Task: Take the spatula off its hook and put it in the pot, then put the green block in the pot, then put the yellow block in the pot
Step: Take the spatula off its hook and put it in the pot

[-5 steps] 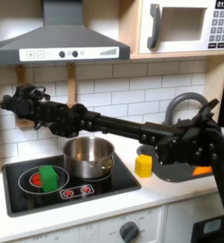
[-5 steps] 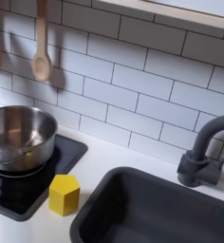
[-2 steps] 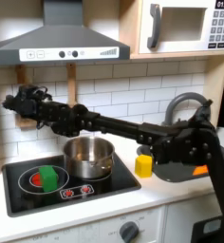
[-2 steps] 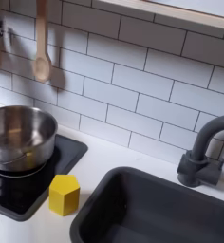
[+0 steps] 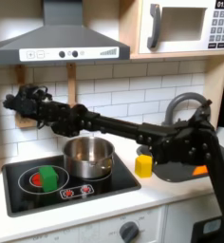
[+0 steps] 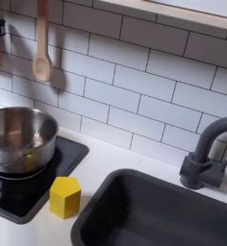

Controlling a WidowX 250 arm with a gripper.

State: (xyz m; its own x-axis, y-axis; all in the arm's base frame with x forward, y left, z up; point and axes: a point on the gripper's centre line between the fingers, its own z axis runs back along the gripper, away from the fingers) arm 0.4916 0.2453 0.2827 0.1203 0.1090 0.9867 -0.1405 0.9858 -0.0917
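Note:
In the first exterior view the spatula (image 5: 21,76) hangs on the tiled wall under the hood's left end. My gripper (image 5: 18,101) is by it, on a black arm (image 5: 104,121) reaching in from the first exterior view's right; I cannot make out how the jaws stand. The steel pot (image 5: 88,156) stands on the stove below the arm, with the green block (image 5: 48,177) on the red burner to its left and the yellow block (image 5: 143,165) on the counter to its right. The second exterior view has the pot (image 6: 19,139) and yellow block (image 6: 65,196).
A wooden spoon (image 5: 70,78) (image 6: 42,43) hangs to the right of the spatula. A dark sink (image 6: 154,211) with a grey faucet (image 6: 207,154) lies to the right of the yellow block. The range hood (image 5: 57,38) overhangs the stove (image 5: 104,190).
The gripper has edged slightly rightward at the spatula. In the second exterior view a dark gripper part now shows at the upper left edge. The pot and blocks have not moved.

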